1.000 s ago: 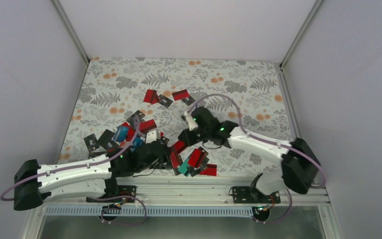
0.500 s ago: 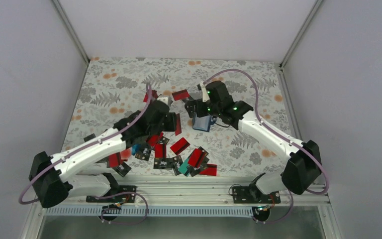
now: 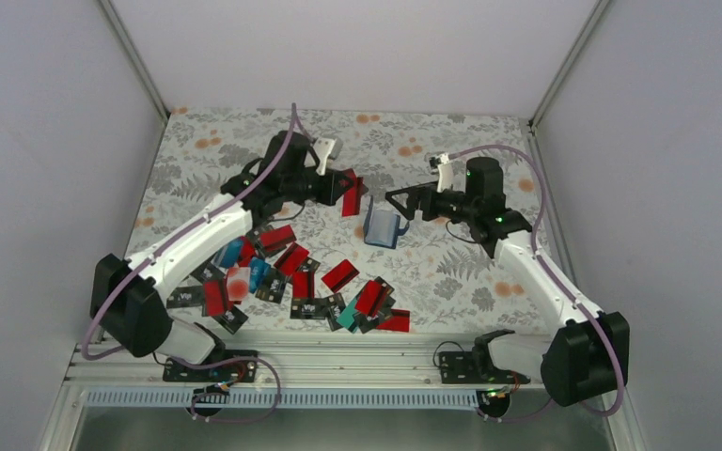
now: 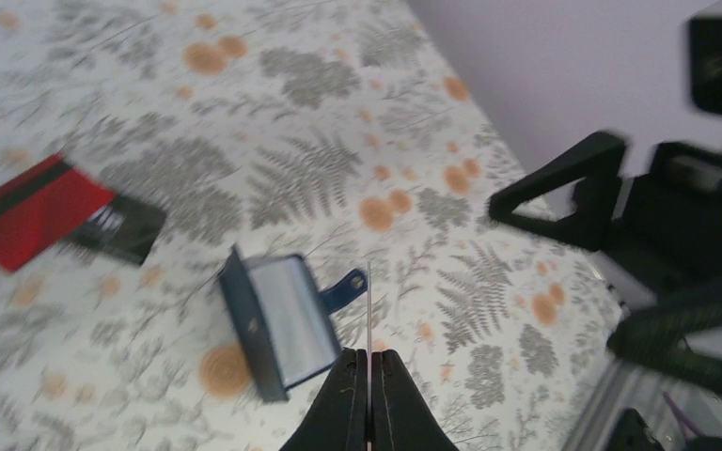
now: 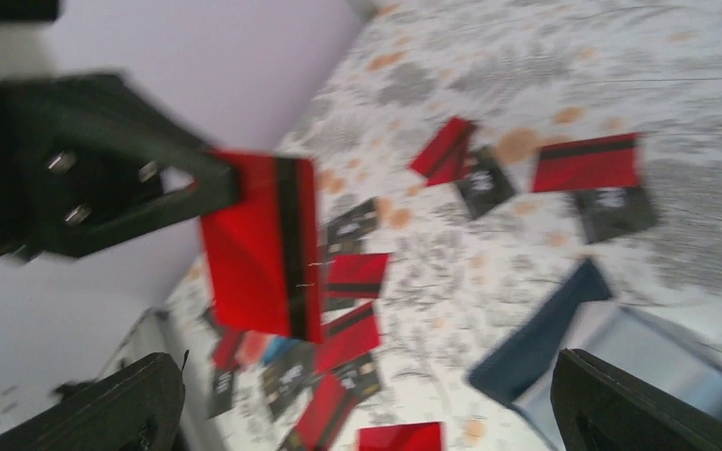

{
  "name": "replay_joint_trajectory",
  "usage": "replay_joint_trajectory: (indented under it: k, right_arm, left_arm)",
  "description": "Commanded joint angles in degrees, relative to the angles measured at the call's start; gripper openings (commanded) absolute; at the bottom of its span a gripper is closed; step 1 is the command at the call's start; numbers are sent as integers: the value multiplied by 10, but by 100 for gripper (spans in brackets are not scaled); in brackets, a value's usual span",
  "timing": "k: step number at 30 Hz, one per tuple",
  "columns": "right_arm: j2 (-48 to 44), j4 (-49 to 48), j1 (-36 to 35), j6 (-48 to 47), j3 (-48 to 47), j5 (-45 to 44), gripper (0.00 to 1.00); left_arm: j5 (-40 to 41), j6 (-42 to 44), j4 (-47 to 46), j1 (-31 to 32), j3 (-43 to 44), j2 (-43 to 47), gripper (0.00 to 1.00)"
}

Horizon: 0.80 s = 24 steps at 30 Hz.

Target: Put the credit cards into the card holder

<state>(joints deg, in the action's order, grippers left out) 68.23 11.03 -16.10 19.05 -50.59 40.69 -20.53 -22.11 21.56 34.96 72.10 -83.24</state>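
The card holder (image 3: 384,226) lies open on the floral table, its lighter blue inside (image 4: 291,319) facing up and its snap tab (image 4: 346,287) sticking out. My left gripper (image 3: 342,187) hangs just left of it, shut on a red credit card with a black stripe (image 3: 352,195). That card shows edge-on as a thin line (image 4: 368,310) in the left wrist view and flat-on (image 5: 263,240) in the right wrist view. My right gripper (image 3: 402,201) stands open and empty just right of the holder (image 5: 545,343). Several more credit cards (image 3: 291,274) lie scattered near the front.
Two cards (image 5: 588,162) lie on the table below the left gripper (image 4: 368,362). White walls (image 3: 56,141) close in the table on three sides. A metal rail (image 3: 338,362) runs along the near edge by the arm bases. The right gripper (image 5: 367,376) faces the pile.
My right gripper opened, left the card holder on the table and drew back to the right. My left arm carried the red card from the pile toward the far middle, beside the holder.
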Motion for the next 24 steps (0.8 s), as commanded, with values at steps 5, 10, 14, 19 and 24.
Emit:
replay_joint_trajectory:
  k: [5,10,14,19,24]
  right_arm:
    - [12,-121,3,25,18,227,93]
    - [30,-138,4,36,7,237,78]
    - [40,-149,3,47,3,234,69]
    - [48,-163,4,60,2,231,51]
    - [51,-156,4,61,-3,221,18]
  left_arm:
    - [-195,67,-23,-16,92,-54,2]
    - [-249,64,-37,-16,114,-82,2]
    - [-261,65,-35,-16,129,-90,2]
    - [-277,62,-41,-16,131,-93,2]
    - [-283,55,-52,-16,124,-97,2]
